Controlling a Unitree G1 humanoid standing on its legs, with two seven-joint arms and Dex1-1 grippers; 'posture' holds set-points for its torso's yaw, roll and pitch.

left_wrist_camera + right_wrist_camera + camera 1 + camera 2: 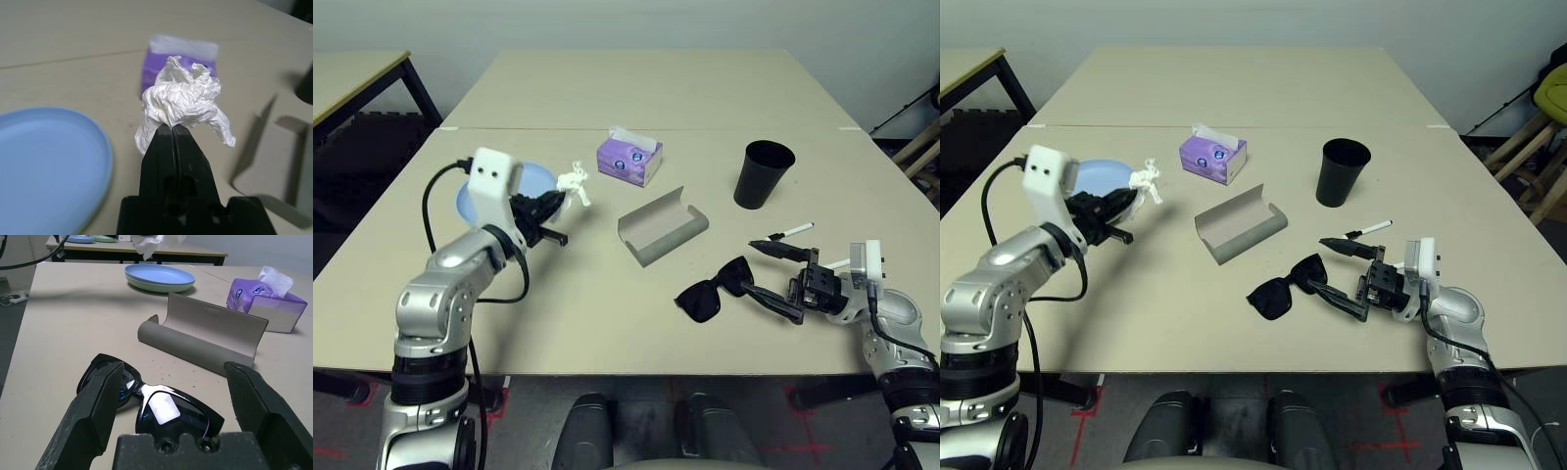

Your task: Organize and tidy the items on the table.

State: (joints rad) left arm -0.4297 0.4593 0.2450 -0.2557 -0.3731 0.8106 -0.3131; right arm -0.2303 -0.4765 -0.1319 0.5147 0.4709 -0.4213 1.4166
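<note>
My left gripper [172,131] is shut on the crumpled white tissue [182,99], holding it just right of the blue plate [537,180]. That plate rests on a green plate [157,286]. Behind them stands the purple tissue box [629,159]. The grey glasses case [663,226] lies open mid-table. My right gripper [173,373] is open, its fingers straddling the black sunglasses [161,404] that lie on the table [607,323]. A black cup [764,174] stands upright at the right, and a white marker [794,231] lies beside it.
A seam [705,129] crosses the tabletop behind the tissue box. A smaller tan table with black legs [362,78] stands at the back left. Wooden stool legs [922,152] show past the right edge. The table's front edge runs close below the sunglasses.
</note>
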